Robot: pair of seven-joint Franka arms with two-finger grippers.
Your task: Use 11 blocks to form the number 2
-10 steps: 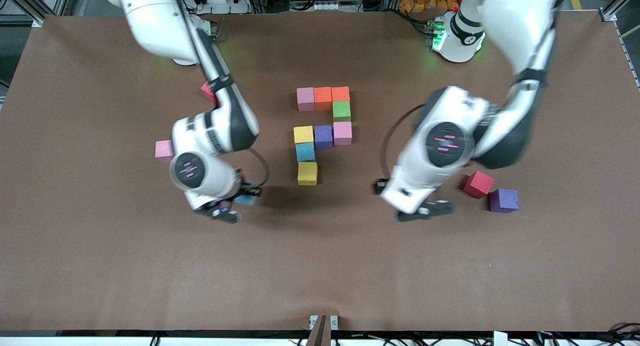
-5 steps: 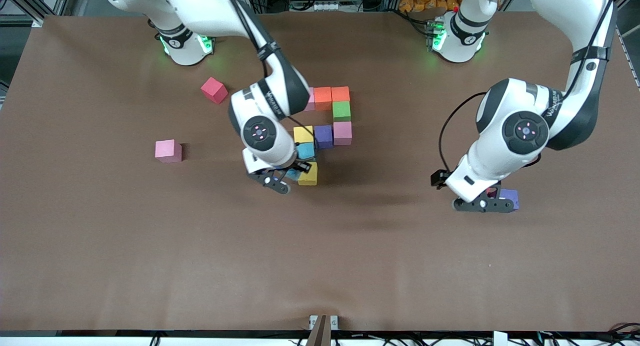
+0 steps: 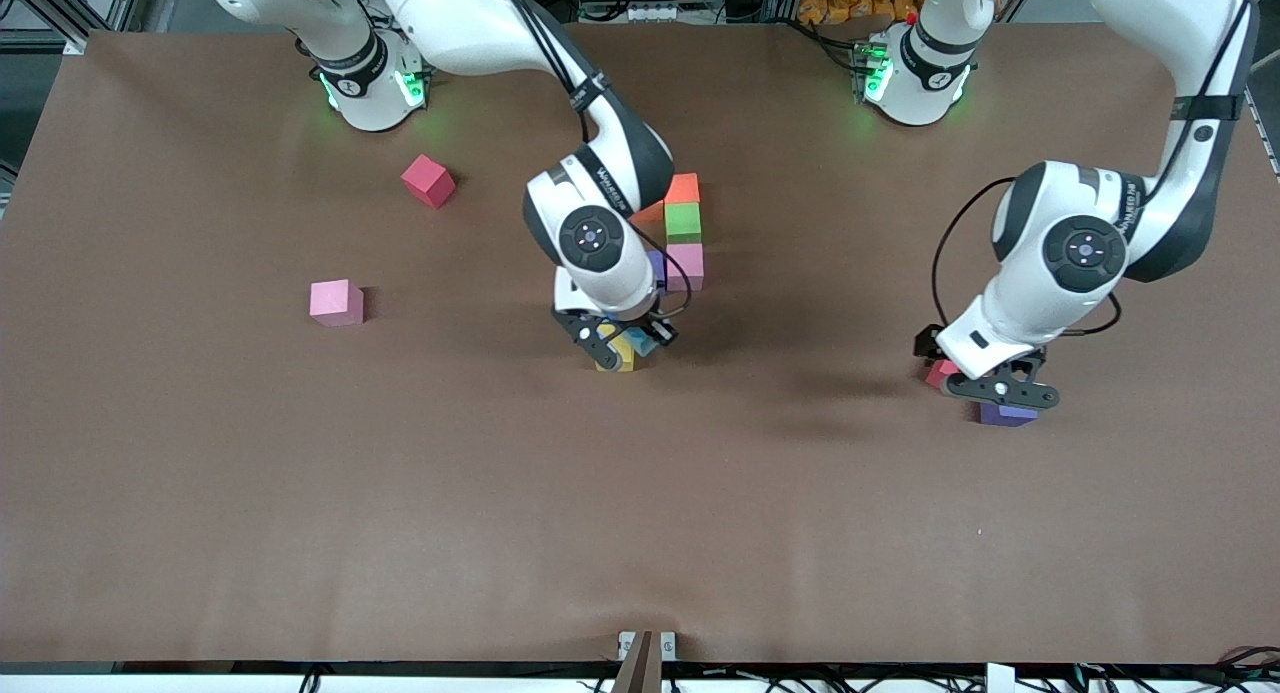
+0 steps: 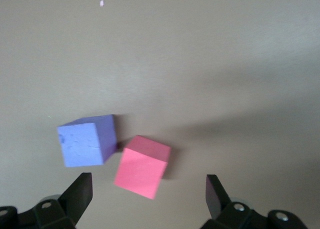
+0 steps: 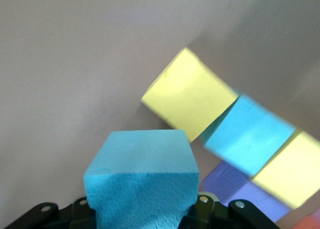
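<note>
Jaws of the right gripper (image 3: 627, 341) are pinching a light blue cube (image 5: 141, 181); it hangs over the yellow cube (image 3: 618, 357) at the near end of the unfinished number 2 (image 3: 682, 231). In the right wrist view, a yellow, a blue and another yellow cube lie in a row on the table (image 3: 300, 493).

Jaws of the left gripper (image 3: 1003, 391) are spread wide, over a red cube (image 4: 142, 166) and a purple cube (image 4: 87, 140) that almost touch. A pink cube (image 3: 336, 302) and another red cube (image 3: 428, 180) lie toward the right arm's end.
</note>
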